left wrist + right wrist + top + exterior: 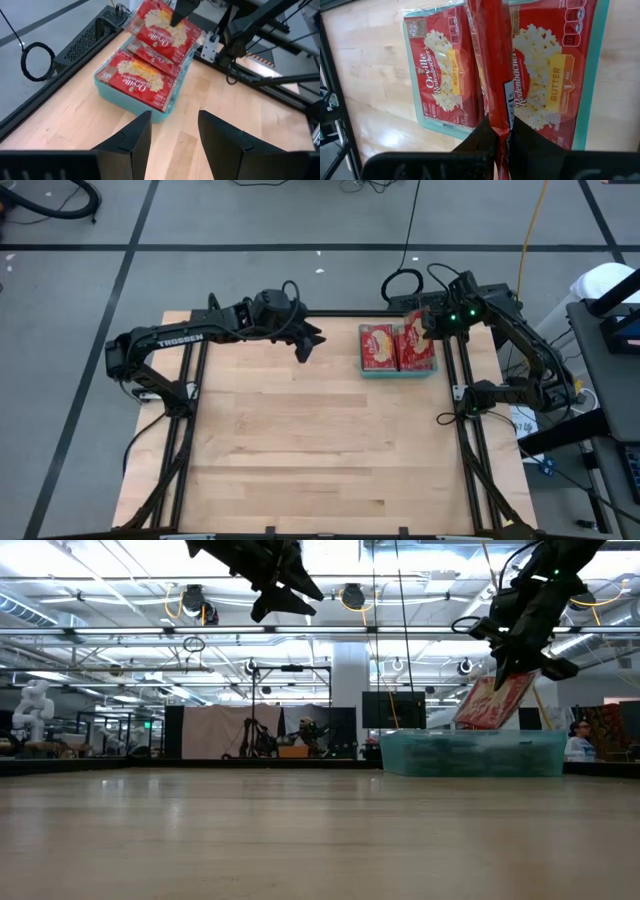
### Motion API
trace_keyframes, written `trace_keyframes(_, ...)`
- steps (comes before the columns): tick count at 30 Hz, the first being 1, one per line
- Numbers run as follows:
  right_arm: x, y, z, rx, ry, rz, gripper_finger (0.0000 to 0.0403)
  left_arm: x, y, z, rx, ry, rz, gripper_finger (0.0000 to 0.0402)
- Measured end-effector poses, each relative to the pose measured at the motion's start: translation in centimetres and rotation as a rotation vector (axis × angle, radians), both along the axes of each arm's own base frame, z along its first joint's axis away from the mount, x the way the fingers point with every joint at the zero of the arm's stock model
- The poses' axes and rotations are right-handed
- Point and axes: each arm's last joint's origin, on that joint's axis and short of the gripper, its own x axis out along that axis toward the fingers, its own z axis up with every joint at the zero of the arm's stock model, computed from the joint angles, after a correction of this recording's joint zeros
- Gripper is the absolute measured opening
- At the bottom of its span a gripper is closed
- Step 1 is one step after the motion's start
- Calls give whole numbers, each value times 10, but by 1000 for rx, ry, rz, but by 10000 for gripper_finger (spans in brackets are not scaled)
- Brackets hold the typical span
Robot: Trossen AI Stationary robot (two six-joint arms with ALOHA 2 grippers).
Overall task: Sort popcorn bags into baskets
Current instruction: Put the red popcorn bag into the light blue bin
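step: dropping a bag into the basket
right gripper [501, 131]: pinched tight on a bag [492, 60] — held above the basket [366, 370]
left gripper [172, 135]: empty, fingers apart, waiting up high nearby
basket: bags lie flat inside
next: lower it, let go — gently

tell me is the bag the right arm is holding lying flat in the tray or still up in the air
In the air, tilted: the right gripper pinches the popcorn bag by its edge above the teal tray.

You see: popcorn bags [445, 80] red, yellow label band, cream popcorn print, white script | basket [125, 97] teal-green | surface [300, 440] pale wood grain | both arms black
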Motion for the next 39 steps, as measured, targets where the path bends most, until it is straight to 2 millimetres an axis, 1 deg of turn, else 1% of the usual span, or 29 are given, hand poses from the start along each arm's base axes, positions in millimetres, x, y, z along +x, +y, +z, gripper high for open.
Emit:
trace_keyframes(9,0,-1,-1,-7,28,-1,13,-1,0,-2,25,31,-18,166)
trace_keyframes(20,1,-3,-7,30,45,22,42,-4,7,-2,14,29,11,166)
trace_keyframes(31,0,-4,-10,28,83,36,43,-8,18,-2,-5,26,57,166)
trace_keyframes(34,-1,-4,-10,21,128,27,43,-9,20,-2,-6,26,64,166)
trace_keyframes(39,-1,-4,-10,17,127,19,43,-9,20,-2,-7,26,66,166)
